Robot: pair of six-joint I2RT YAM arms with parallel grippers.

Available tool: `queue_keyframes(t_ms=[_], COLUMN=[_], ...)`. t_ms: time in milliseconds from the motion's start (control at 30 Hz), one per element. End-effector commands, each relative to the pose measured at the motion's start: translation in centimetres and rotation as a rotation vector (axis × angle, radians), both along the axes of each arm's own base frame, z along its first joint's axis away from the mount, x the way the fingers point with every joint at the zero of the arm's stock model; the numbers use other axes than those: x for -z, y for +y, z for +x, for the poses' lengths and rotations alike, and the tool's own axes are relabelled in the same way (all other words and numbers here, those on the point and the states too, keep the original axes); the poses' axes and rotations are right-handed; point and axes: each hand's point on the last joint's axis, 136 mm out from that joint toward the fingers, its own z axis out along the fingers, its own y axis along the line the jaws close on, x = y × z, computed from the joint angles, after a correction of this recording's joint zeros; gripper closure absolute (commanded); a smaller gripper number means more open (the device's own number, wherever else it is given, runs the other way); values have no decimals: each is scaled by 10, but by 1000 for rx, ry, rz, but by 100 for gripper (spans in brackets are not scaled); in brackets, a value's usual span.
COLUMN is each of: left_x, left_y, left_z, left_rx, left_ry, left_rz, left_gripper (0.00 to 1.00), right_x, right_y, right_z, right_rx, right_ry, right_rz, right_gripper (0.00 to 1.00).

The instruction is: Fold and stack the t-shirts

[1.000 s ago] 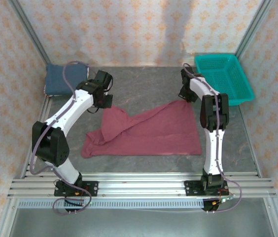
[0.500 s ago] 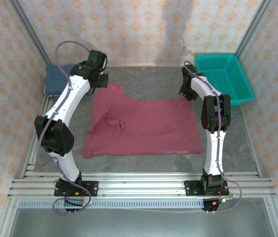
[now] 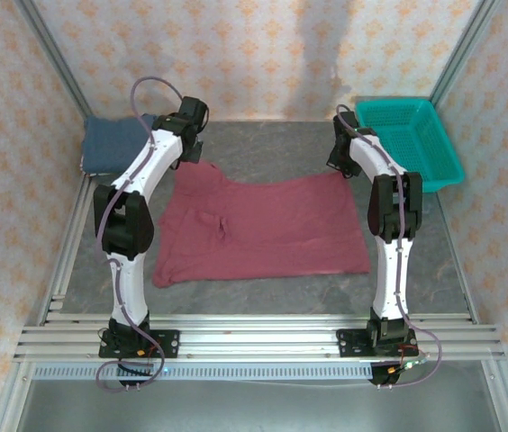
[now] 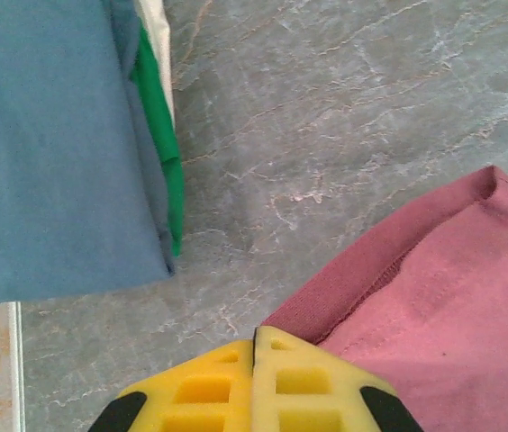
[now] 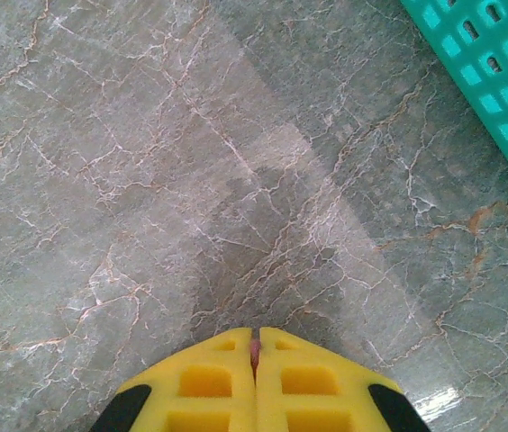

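The maroon t-shirt [image 3: 263, 225] lies spread nearly flat across the middle of the table, with a small wrinkle in its left part. My left gripper [image 3: 192, 159] is at the shirt's far left corner. In the left wrist view, the left gripper [image 4: 254, 337] is shut, and the maroon hem [image 4: 389, 270] runs out from under its tip. My right gripper [image 3: 339, 168] holds the far right corner. A sliver of maroon cloth shows between the shut fingers of the right gripper [image 5: 255, 342]. The folded dark blue t-shirt [image 3: 114, 144] rests at the far left, close to the left gripper [image 4: 47, 144].
A teal mesh basket [image 3: 412, 139] stands at the far right corner, and its rim [image 5: 497, 63] lies near the right gripper. Green and white cloth layers [image 4: 158, 153] peek from under the blue shirt. Grey marble tabletop [image 3: 272, 144] extends behind the shirt.
My left gripper has carried the shirt's left corner back toward the far edge, opening the bunched cloth into a flat spread. The right gripper stayed almost in place.
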Motion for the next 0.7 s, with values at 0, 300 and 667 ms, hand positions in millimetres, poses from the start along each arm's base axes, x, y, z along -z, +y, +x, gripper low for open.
queue_keyframes(t_ms=[0,300,667], left_x=[-12,-17,-14], left_y=[13,-1,4], left_z=[3,-25,-94], left_rx=[-31,-6,-5], left_ry=[-38,-53,-59], left_rz=[32,-96,-149], left_gripper=[100,100,100], right_x=[-8,-36,-45], right_y=[-4,-3,-8], right_z=[6,0,-47], right_rx=[-4,-19,-25], right_ry=[-23,-112,-130], right_rz=[-30,-17,-15], right_gripper=[100,100,100])
